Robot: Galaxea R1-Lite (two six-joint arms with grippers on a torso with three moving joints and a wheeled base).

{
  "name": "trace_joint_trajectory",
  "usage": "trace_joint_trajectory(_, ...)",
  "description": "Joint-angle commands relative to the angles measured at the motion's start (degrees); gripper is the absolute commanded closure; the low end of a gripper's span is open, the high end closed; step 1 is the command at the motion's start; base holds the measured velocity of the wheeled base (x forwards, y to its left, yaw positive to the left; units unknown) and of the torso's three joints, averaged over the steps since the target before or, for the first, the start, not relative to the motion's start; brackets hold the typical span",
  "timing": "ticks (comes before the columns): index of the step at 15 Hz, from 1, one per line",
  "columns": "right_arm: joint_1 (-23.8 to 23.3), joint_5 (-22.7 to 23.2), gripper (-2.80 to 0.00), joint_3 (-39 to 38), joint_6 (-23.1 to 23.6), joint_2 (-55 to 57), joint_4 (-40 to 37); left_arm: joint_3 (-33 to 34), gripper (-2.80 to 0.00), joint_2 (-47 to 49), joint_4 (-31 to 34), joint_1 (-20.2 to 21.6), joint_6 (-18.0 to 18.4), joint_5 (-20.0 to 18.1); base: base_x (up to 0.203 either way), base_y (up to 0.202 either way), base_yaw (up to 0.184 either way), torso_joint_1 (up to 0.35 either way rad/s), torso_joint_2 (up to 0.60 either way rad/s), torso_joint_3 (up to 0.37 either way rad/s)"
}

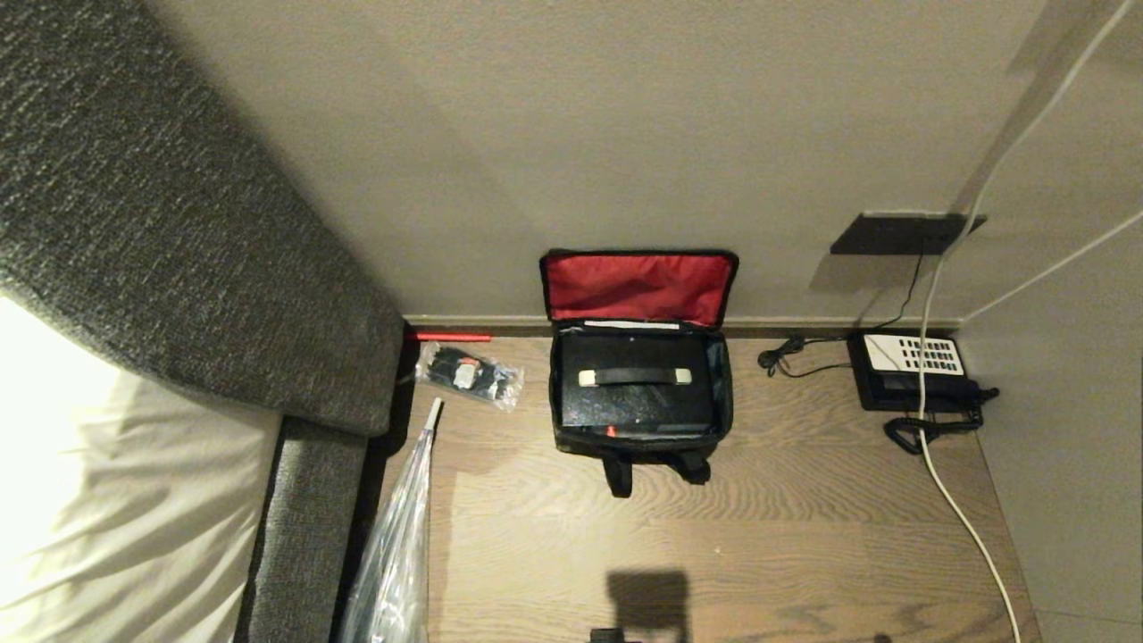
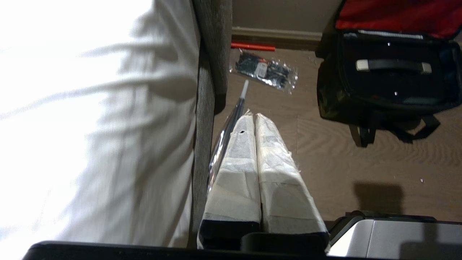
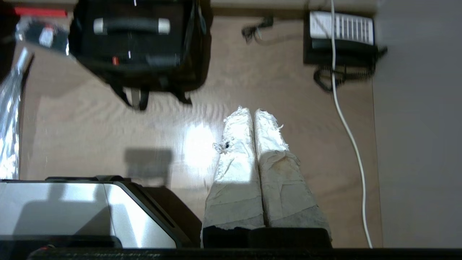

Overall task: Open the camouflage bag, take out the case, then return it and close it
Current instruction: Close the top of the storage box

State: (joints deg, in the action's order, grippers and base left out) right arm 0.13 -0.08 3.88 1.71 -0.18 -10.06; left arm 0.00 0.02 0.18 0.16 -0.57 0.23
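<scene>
One camouflage bag (image 1: 638,442), one case (image 1: 636,397), one telephone (image 1: 911,371), one cable-tie packet (image 1: 471,375).

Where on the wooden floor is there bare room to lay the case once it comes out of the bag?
Bare patch: the wooden floor in front of the open camouflage fabric bag, and between it and the black desk telephone. Crowded: left of it, with a clear packet of black ties and a clear plastic umbrella.

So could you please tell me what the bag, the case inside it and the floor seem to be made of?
The bag: soft woven fabric, judging by its slumped walls and matte camouflage; red lid lining looks like thin nylon, slightly creased. The case: probably hard plastic, black and faintly glossy, with a handle on pale end caps. The floor: wood or wood-look laminate, showing grain lines and a low sheen.
</scene>
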Motion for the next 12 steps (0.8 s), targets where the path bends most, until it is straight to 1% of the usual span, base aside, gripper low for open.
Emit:
trace_joint_trajectory(1, 0.0, 0.0, 0.0, 0.0, 0.0, 0.1, -0.1, 0.0, 0.0, 0.0, 0.0, 0.0, 0.0, 0.0, 0.197, 0.0, 0.0, 0.002, 0.01, 0.003)
trace_joint_trajectory(6, 0.0, 0.0, 0.0, 0.0, 0.0, 0.1, -0.1, 0.0, 0.0, 0.0, -0.1, 0.0, 0.2, 0.0, 0.19, 0.0, 0.0, 0.003, 0.0, 0.001)
trace_joint_trajectory(7, 0.0, 0.0, 0.0, 0.0, 0.0, 0.1, -0.1, 0.0, 0.0, 0.0, -0.1, 0.0, 0.2, 0.0, 0.128, 0.0, 0.002, 0.003, 0.0, -0.002)
trace_joint_trajectory(12, 0.0, 0.0, 0.0, 0.0, 0.0, 0.1, -0.1, 0.0, 0.0, 0.0, 0.0, 0.0, 0.2, 0.0, 0.0, 0.0, 0.0, 0.0, 0.0, 0.0)
